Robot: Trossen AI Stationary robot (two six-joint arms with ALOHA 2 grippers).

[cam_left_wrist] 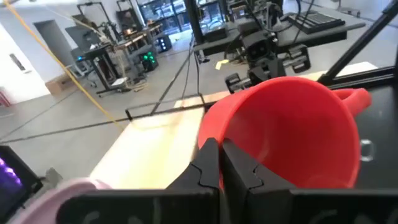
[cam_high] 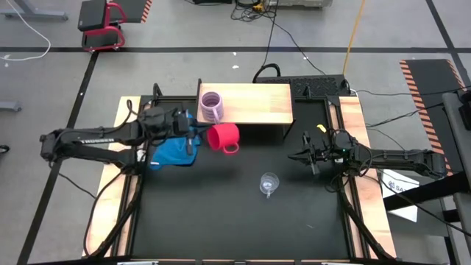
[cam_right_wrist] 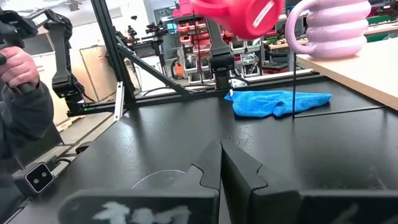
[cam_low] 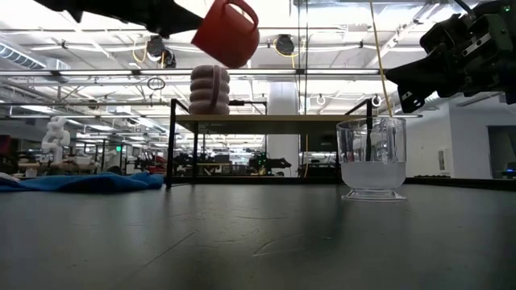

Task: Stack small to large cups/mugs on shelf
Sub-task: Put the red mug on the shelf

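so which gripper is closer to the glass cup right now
The right. The right gripper hovers just beside the clear glass cup, toward the table's right rail. The left gripper is farther off, across the table near the shelf, holding the red mug.

The right gripper (cam_right_wrist: 221, 163) has its two dark fingers closed together over a black table (cam_right_wrist: 186, 140). A blue cloth (cam_right_wrist: 280, 102) lies ahead at one o'clock. Above it hangs a red mug (cam_right_wrist: 239, 15), beside a ribbed lilac mug (cam_right_wrist: 329, 28) standing on the light-wood shelf (cam_right_wrist: 367, 68). A person's sleeve (cam_right_wrist: 25, 112) shows at nine o'clock.
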